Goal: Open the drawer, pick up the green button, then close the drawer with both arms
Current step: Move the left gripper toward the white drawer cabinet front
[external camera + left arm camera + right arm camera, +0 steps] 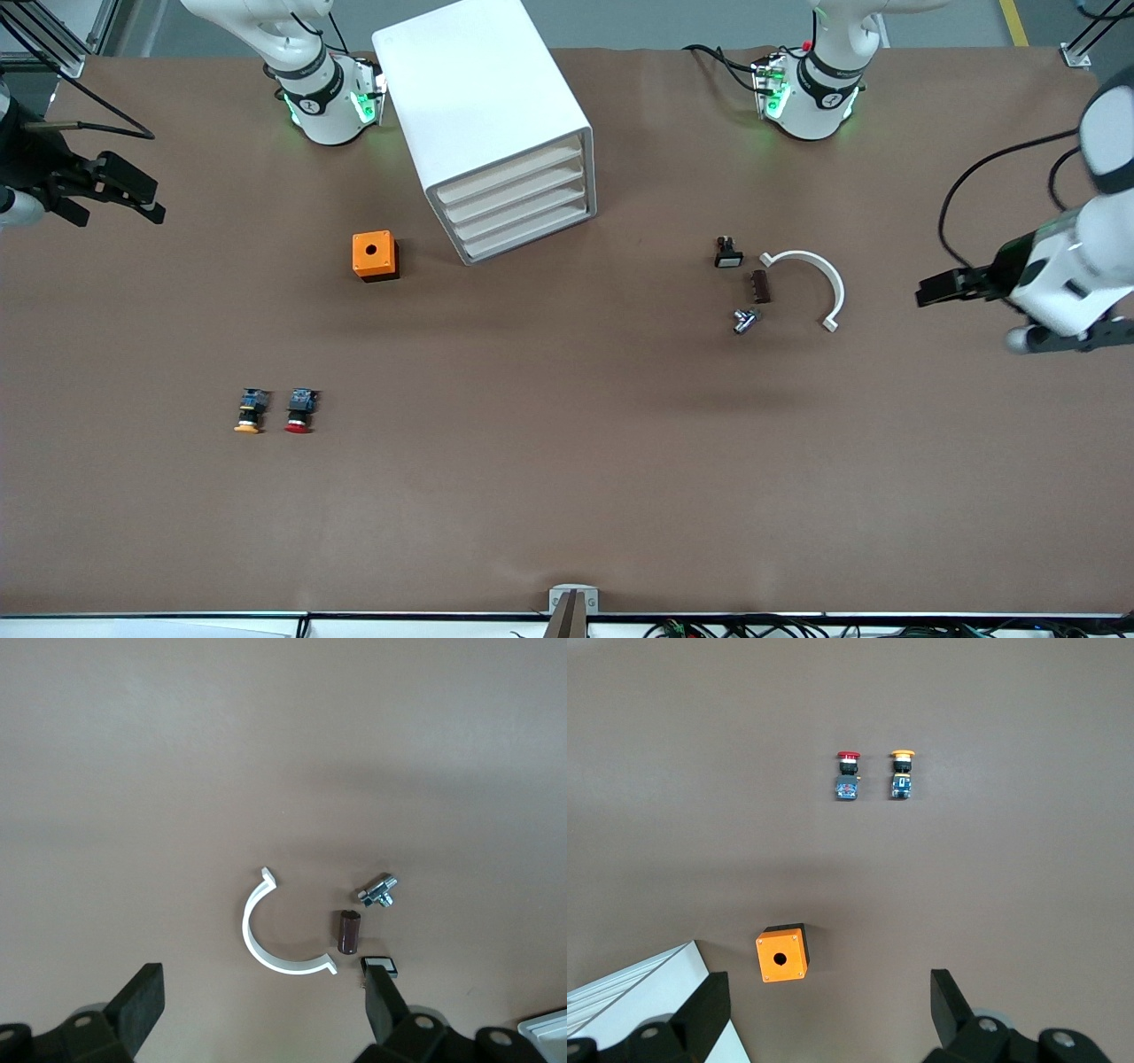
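White cabinet [496,124]: big box, four pale beige-fronted tray drawers [518,206] all shut.
Green-capped button: not visible anywhere.
Left gripper [261,1010]: jaws wide apart, empty, over bare table near white plastic half-ring clamp [275,935].
Right gripper [824,1014]: jaws wide apart, empty, high above the table.
Red-capped button [300,411]: beside yellow-orange-capped button [251,411].

No lettering, label, brand name or number can be read anywhere in these views. The white cabinet [485,124] at upper centre of the frame is blank, as is the orange box [375,255] below it; small dark marks on the arm bases [330,105] along the top edge stay illegible.
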